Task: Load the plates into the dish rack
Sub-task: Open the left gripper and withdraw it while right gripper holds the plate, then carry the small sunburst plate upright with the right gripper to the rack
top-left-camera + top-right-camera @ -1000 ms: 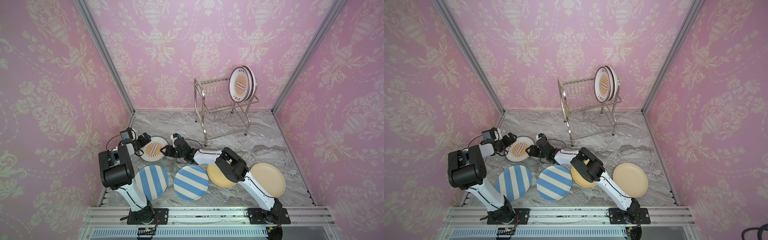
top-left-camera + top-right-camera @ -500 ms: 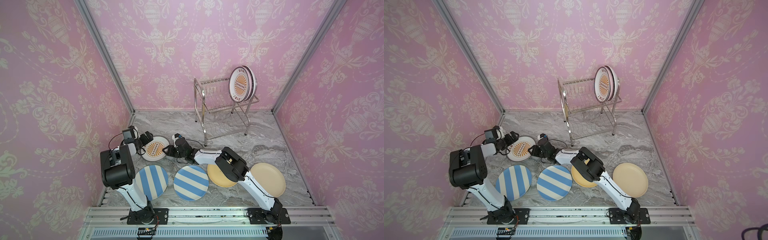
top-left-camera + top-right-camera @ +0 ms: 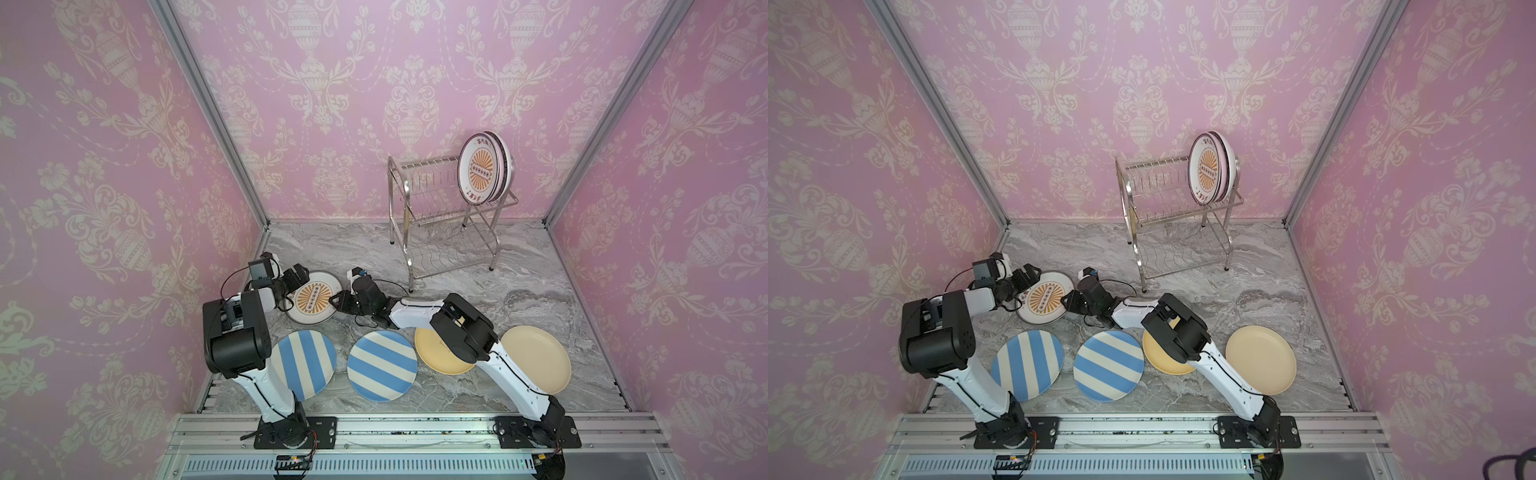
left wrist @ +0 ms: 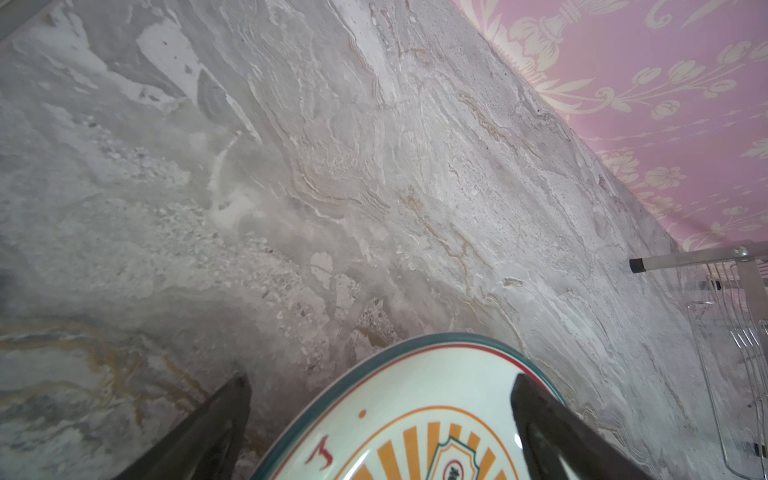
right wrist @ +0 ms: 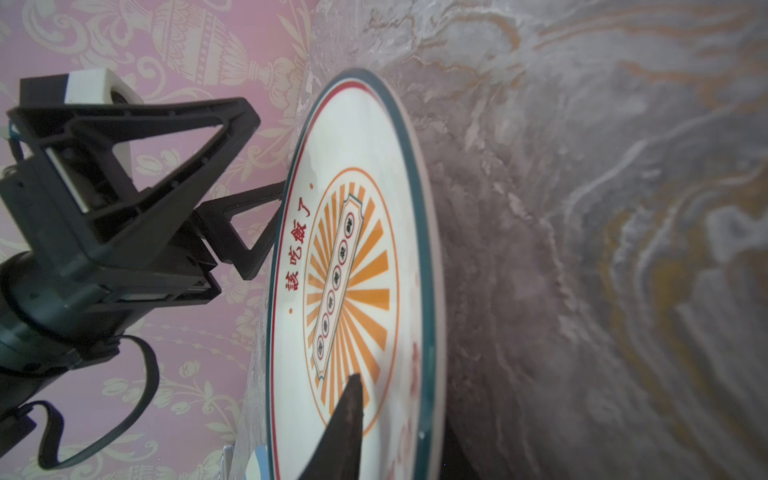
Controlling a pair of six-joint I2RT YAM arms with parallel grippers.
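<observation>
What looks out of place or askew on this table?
The sunburst plate on the table is tilted, not flat like the striped plates; the left gripper and right gripper sit at its opposite rims.

Two sunburst plates: one between left gripper and right gripper, one beyond both in the single rack, rear plates uncountable. Two striped plates, one yellow plate, one beige plate.

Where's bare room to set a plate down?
Free: grey marble tabletop between the steel wire dish rack and round beige plate; rack slots left of its standing plates. Crowded: the front, from blue-striped plates to the white sunburst plate.
</observation>
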